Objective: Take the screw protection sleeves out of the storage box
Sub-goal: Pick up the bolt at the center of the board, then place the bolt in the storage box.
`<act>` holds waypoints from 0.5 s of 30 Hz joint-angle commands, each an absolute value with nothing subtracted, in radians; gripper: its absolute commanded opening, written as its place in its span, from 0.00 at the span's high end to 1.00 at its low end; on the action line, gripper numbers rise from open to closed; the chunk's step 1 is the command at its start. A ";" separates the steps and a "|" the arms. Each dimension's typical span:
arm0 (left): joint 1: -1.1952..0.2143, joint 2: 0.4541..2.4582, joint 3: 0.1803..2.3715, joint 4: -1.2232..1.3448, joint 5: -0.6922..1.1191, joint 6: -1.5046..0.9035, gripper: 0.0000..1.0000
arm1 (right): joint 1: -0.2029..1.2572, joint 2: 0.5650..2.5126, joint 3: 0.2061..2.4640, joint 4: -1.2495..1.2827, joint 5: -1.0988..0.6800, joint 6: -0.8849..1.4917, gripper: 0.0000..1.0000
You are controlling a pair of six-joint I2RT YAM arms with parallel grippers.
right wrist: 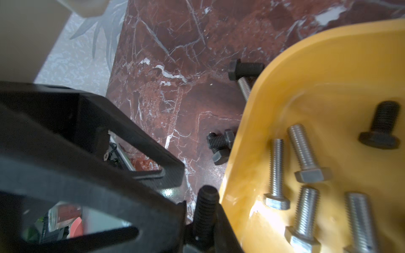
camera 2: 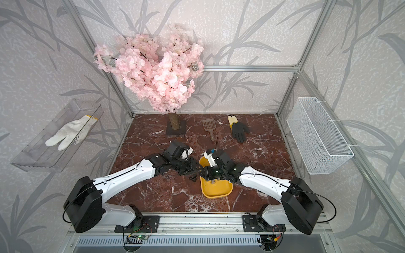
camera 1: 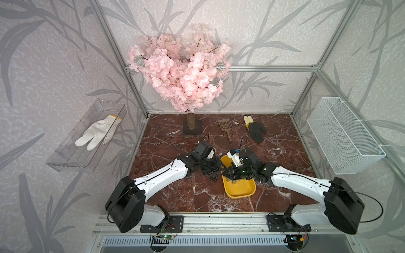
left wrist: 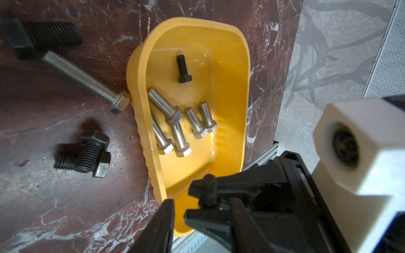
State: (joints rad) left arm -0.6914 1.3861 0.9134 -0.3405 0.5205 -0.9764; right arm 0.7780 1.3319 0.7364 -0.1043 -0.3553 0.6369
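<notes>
**Tech:** Which relation governs the next move?

**Lead:** The held sleeve (right wrist: 206,208) against the left rim of the yellow tray (camera 1: 240,196). The right fingers (camera 1: 228,173) are clenched on it at that rim, and the right wrist view puts it just outside the wall. The set-down area is judged to be the bench (left wrist: 65,208) left of the tray, so the carry runs leftward.

**Tech:** Sleeve orientation?

**Lead:** The long axis lies crosswise to the length of the right fingers. Whether it is upright or tilted to the bench cannot be told.

**Tech:** Left fingers?

**Lead:** The left fingers (camera 1: 220,170) are released and hold nothing. They stand apart on either side of the held sleeve, with no visible contact. Both arms meet at the same rim, and neither is clearly nearer.

**Tech:** Tray contents?

**Lead:** One remaining sleeve (left wrist: 183,69) lies flat on the floor, apart from five silver bolts (left wrist: 166,107) grouped together.

**Tech:** Outside the tray?

**Lead:** On the bench to the left there is a sleeve pair (left wrist: 85,153), the two touching each other, and a single sleeve (left wrist: 41,36) well apart from them. A long bolt (left wrist: 85,80) lies between, its head against the tray's outer wall.

**Tech:** Other containers?

**Lead:** The clear bin (camera 1: 65,153) on the left wall holds a white glove (camera 1: 96,133). The wire basket (camera 1: 344,135) on the right wall shows no contents.

**Tech:** Remaining work?

**Lead:** By judgement, set down the held sleeve, then fetch the remaining one. The free left fingers suit that pick.
</notes>
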 commanded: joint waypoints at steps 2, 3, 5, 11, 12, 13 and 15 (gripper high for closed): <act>-0.644 1.349 0.950 -0.483 0.425 -0.924 0.50 | 0.757 1.275 0.758 -0.269 -0.186 0.582 1.00; -0.637 1.345 0.960 -0.511 0.398 -0.907 0.48 | 0.755 1.277 0.769 -0.314 -0.134 0.564 1.00; -0.633 1.347 0.981 -0.557 0.361 -0.878 0.46 | 0.751 1.298 0.802 -0.401 -0.044 0.524 1.00; -0.634 1.348 1.020 -0.657 0.239 -0.833 0.44 | 0.738 1.413 0.913 -0.509 0.171 0.410 1.00; -0.633 1.340 1.015 -0.658 0.225 -0.836 0.44 | 0.732 1.437 0.930 -0.507 0.199 0.393 1.00; -0.632 1.337 1.010 -0.656 0.217 -0.838 0.44 | 0.723 1.457 0.945 -0.509 0.214 0.379 1.00; -0.632 1.336 1.011 -0.664 0.204 -0.833 0.43 | 0.702 1.512 0.986 -0.530 0.220 0.360 1.00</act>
